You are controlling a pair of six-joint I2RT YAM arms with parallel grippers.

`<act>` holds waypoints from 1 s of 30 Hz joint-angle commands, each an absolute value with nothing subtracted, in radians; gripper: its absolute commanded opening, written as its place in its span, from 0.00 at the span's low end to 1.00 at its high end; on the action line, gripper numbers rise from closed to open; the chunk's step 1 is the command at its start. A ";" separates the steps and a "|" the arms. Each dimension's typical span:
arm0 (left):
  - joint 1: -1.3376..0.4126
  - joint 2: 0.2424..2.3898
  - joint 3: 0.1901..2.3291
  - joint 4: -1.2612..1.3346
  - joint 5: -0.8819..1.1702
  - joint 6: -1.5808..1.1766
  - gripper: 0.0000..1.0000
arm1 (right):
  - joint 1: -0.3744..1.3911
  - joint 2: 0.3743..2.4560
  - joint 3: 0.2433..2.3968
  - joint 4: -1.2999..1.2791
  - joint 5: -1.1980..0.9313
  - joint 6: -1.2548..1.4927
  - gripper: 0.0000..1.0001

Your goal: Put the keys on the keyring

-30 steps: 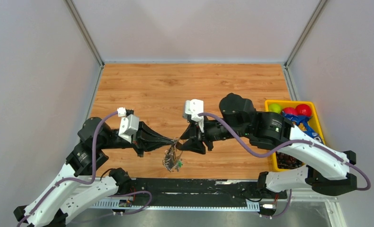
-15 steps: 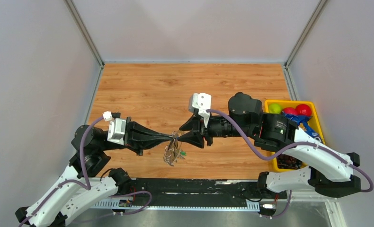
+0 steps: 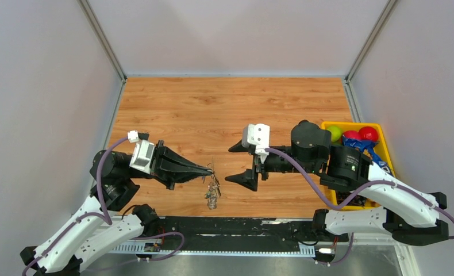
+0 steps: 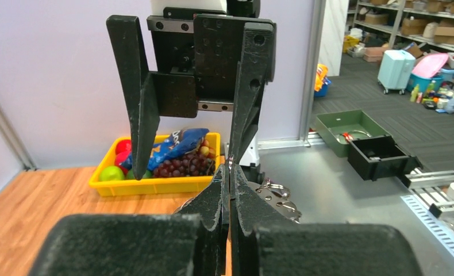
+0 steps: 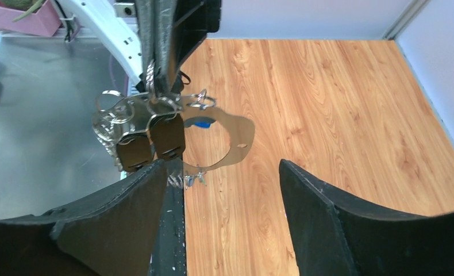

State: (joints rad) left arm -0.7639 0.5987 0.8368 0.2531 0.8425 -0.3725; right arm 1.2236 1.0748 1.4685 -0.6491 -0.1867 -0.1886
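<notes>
My left gripper [image 3: 209, 169] is shut on the thin silvery keyring [image 3: 212, 177] and holds it above the table. The keys [image 3: 213, 194] hang from it in a bunch. In the right wrist view the keyring [image 5: 156, 106] hangs from the left gripper's fingers [image 5: 162, 52], with two dark-headed keys [image 5: 167, 138], small rings and a blue tag [image 5: 202, 122] below. My right gripper [image 3: 230, 164] is open and empty, a short way right of the ring. In the left wrist view my shut left gripper [image 4: 230, 172] faces the open right gripper [image 4: 190, 115].
A yellow bin [image 3: 385, 150] of toy fruit and a blue packet stands at the right table edge. It also shows in the left wrist view [image 4: 156, 185]. The black rail [image 3: 224, 225] runs along the near edge.
My right gripper has opened and drawn back to the right, away from the keyring. My left gripper still holds the ring, and the bunch hangs a little higher.
</notes>
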 commanded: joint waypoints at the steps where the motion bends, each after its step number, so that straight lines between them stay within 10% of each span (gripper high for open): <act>1: -0.765 0.601 0.900 0.300 0.925 -0.408 0.00 | 1.229 1.029 1.450 -0.643 -0.287 -0.254 0.78; 12: -0.765 0.628 0.954 0.255 1.012 -0.460 0.00 | 1.229 1.028 1.443 -0.699 -0.415 -0.313 0.87; 30: -0.765 0.698 0.928 0.085 0.524 -0.424 0.00 | 1.229 0.993 1.391 -0.513 -0.126 -0.068 0.89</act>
